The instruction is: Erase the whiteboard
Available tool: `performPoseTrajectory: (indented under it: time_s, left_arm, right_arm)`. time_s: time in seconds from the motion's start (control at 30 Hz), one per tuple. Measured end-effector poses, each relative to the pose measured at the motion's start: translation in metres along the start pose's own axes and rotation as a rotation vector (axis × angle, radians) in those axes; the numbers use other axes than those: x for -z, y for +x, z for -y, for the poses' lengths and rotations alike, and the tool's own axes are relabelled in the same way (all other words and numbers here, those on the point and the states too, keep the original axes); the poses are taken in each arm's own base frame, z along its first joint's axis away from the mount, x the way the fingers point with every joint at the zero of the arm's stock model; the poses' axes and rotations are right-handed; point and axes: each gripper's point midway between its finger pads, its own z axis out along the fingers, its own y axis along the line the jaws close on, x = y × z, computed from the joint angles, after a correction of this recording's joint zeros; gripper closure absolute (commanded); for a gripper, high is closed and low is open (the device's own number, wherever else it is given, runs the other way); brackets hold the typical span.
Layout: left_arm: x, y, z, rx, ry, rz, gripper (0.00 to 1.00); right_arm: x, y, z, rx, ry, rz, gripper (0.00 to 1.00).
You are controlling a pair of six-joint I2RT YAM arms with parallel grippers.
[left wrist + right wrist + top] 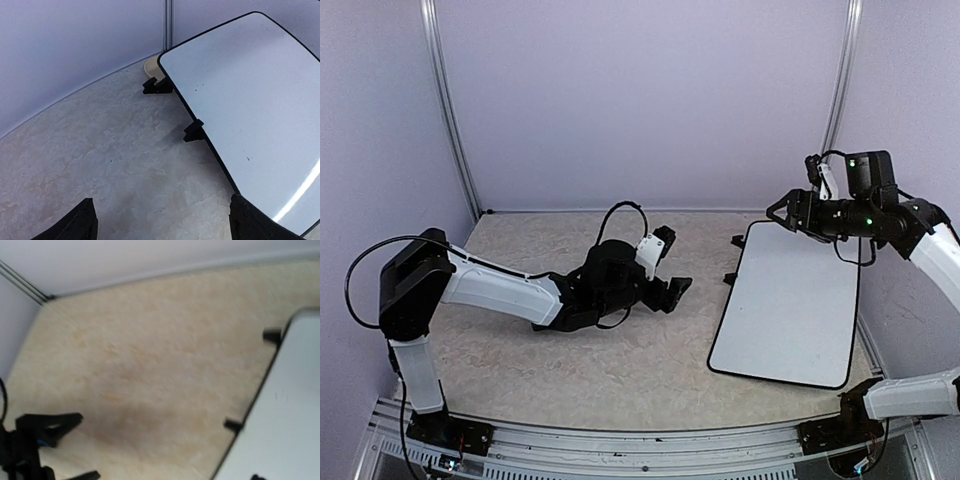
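Jaws of the left gripper (672, 266) stand wide apart with nothing between them, low over the middle of the table (520, 360) in the overhead view. The whiteboard (790, 310) lies on the right side of the table, turned a little askew, well apart from those jaws and off to their right. Two small black clips (731, 278) stick out from its left edge. The right gripper (782, 210) hangs over the board's far left corner. From up there I cannot tell how far its jaws are spread, nor whether they touch the board, and nothing shows in them.

From the left wrist, the two black fingertips (82, 222) sit at the bottom corners, far apart, with bare table between them. The whiteboard fills the upper right, ahead and to the right of the jaws. Its surface is glossy and nearly clean, with only a few tiny specks.

From the right wrist the view is blurred. The board's left edge and both clips show at the right, and the left gripper's spread fingers lie at the lower left, well clear of the board. The right jaws themselves cannot be made out here.
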Motion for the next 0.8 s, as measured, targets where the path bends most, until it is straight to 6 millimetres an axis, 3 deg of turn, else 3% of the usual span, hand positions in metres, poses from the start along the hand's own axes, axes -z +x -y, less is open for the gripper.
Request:
performPoseTrajectory:
  time_s: [0.37, 0.57, 0.8]
  left_arm:
    - [-0.057, 0.020, 0.020, 0.053, 0.011, -0.068, 0.12]
    - [-0.086, -0.013, 0.032, 0.066, 0.036, -0.029, 0.08]
    - [-0.109, -0.066, 0.042, 0.073, 0.088, 0.048, 0.06]
  right_arm:
    - [0.001, 0.002, 0.019, 0.013, 0.113, -0.013, 0.24]
    - [0.005, 0.008, 0.039, 0.008, 0.215, -0.017, 0.24]
    - [0.009, 0.039, 0.070, -0.038, 0.329, -0.041, 0.19]
